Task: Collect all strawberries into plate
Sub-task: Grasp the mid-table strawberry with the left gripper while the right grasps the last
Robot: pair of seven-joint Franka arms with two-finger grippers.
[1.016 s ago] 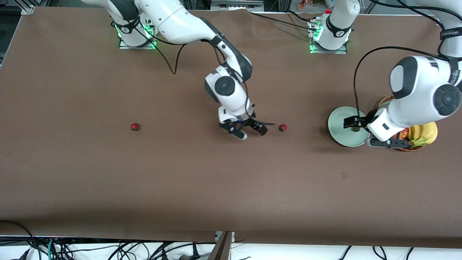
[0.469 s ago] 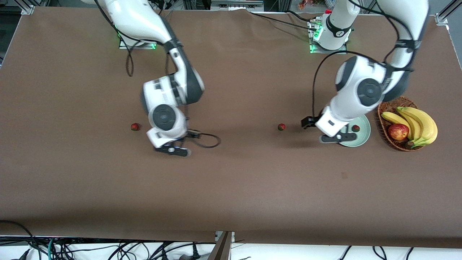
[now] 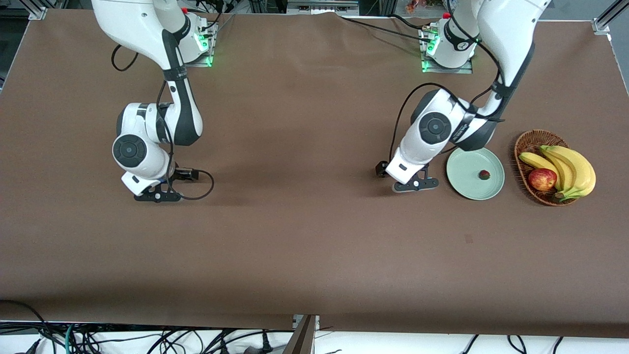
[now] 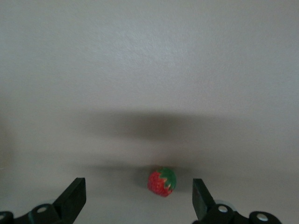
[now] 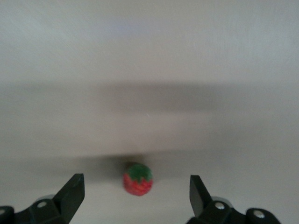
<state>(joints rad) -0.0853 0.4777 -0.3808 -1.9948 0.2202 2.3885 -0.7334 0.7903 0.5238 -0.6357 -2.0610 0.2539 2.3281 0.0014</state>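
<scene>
One strawberry [image 3: 484,174] lies in the mint-green plate [image 3: 462,183]. A second strawberry [image 4: 162,181] shows in the left wrist view, on the table between the spread fingers of my left gripper [image 4: 138,191]. That gripper [image 3: 415,185] hangs open just above the table beside the plate, and the arm hides this berry in the front view. A third strawberry [image 5: 138,178] lies between the fingers of my open right gripper [image 5: 135,186]. The right gripper [image 3: 157,196] hangs low toward the right arm's end of the table and hides its berry from the front camera too.
A brown wicker basket [image 3: 521,147] stands beside the plate at the left arm's end. It holds bananas [image 3: 570,167] and an apple [image 3: 542,179]. A black cable [image 3: 201,189] loops from the right hand.
The right gripper swept from mid-table toward the right arm's end, onto the strawberry there. The left gripper left the plate and basket for the mid-table strawberry. The plate's berry came into view.
</scene>
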